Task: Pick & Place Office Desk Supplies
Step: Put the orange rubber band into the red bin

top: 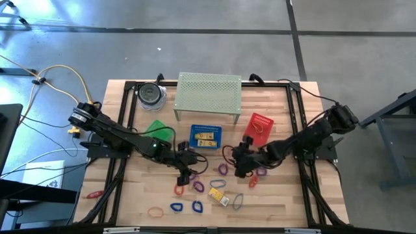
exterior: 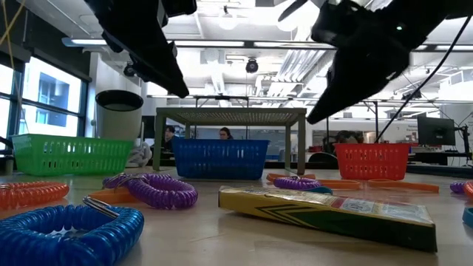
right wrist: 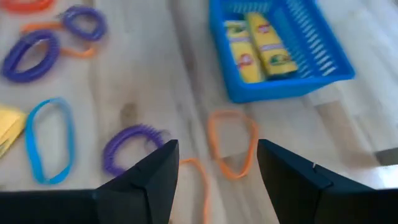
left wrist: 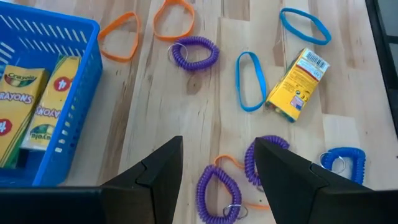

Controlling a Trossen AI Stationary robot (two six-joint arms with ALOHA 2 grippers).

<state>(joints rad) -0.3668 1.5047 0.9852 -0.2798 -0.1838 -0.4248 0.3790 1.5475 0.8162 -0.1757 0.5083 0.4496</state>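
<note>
From above, the table (top: 286, 201) runs left to right. At its 10 o'clock edge sits a round dark tub (top: 151, 94). Below that, at about 9 o'clock of the centre, is the green basket (top: 160, 131). The left gripper (top: 186, 160) hangs low just at 5 o'clock of that basket. Its jaws are spread apart and hold nothing; in its wrist view two purple coils (left wrist: 219, 194) and an orange band (left wrist: 231, 163) lie between and just beyond the fingers (left wrist: 152, 174).

At 12 o'clock stands a pale mesh shelf (top: 208, 95). The blue basket (top: 206, 136) sits just in front of it, with two yellow crayon boxes (top: 207, 137) inside. The loose supplies lie scattered at 6 o'clock of the blue basket. They include purple coils (top: 197, 186), a red coil (top: 179, 190), blue coils (top: 176, 207), a loose crayon box (top: 217, 192), blue band loops (top: 238, 201) and an orange band (top: 156, 211).

The right gripper (top: 241, 163) hovers at 4 o'clock of the blue basket, near the supplies. Its jaws are also wide and empty. Its wrist view shows an orange band (right wrist: 232, 143) between the fingers (right wrist: 154, 177) and a purple coil (right wrist: 127, 149) beside them. The red basket (top: 260, 126) sits at 1 o'clock of this gripper, with something red inside that is too small to make out.
</note>
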